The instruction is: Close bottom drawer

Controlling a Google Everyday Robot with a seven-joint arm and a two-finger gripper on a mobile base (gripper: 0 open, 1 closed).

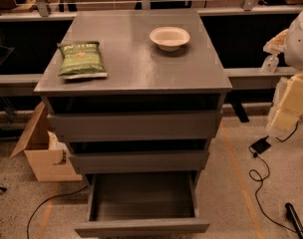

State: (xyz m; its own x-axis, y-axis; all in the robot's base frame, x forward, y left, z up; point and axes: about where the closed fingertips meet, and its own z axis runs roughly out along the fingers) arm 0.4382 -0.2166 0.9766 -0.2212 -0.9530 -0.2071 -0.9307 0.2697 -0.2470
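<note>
The bottom drawer (141,227) is the lowest of three dark-grey handleless drawers in the grey cabinet (136,83). It is pulled far out toward me, and its inside looks empty. The middle drawer (139,161) and the top drawer (135,125) above it stick out only slightly. My gripper (271,59) is at the right edge of the view, level with the cabinet top and well to the right of it. It is far above the bottom drawer and touches nothing. Pale arm parts (291,101) hang below it.
A green snack bag (81,59) and a white bowl (169,37) sit on the cabinet top. An open cardboard box (44,153) stands on the floor to the left. Black cables (263,176) and a small dark device lie on the floor to the right. A bench runs behind the cabinet.
</note>
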